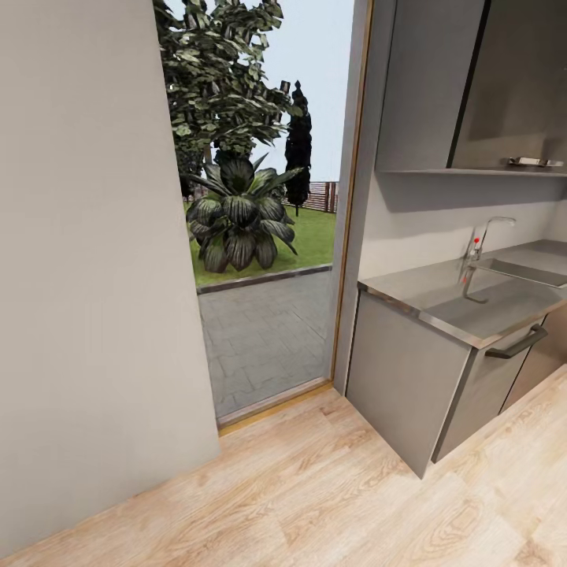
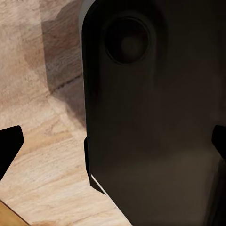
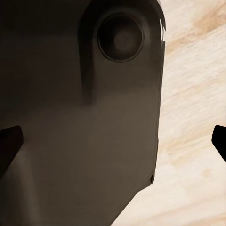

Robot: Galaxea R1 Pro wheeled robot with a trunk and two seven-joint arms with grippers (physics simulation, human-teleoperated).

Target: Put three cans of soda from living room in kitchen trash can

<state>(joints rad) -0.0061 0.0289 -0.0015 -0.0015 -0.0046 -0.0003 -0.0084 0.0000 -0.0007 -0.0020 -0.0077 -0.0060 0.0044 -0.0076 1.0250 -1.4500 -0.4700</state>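
Observation:
I am in the kitchen, facing its steel countertop (image 1: 441, 295) with a sink (image 1: 524, 272) and tap (image 1: 482, 236) at the right. The soda cans and the trash can are out of view. In the left wrist view my left gripper (image 2: 114, 143) is open, its dark fingertips (image 2: 9, 146) wide apart at the frame's edges, with nothing held. In the right wrist view my right gripper (image 3: 114, 141) is also open and empty. Behind both grippers is a dark rounded part of my own body over the light wood floor.
Grey base cabinets (image 1: 409, 386) with a bar handle (image 1: 516, 344) stand under the countertop, and wall cabinets (image 1: 472, 79) hang above. A glass door (image 1: 264, 236) ahead looks onto a paved garden with plants. A plain grey wall (image 1: 87, 276) stands at the left. Wood floor (image 1: 315, 488) lies in front.

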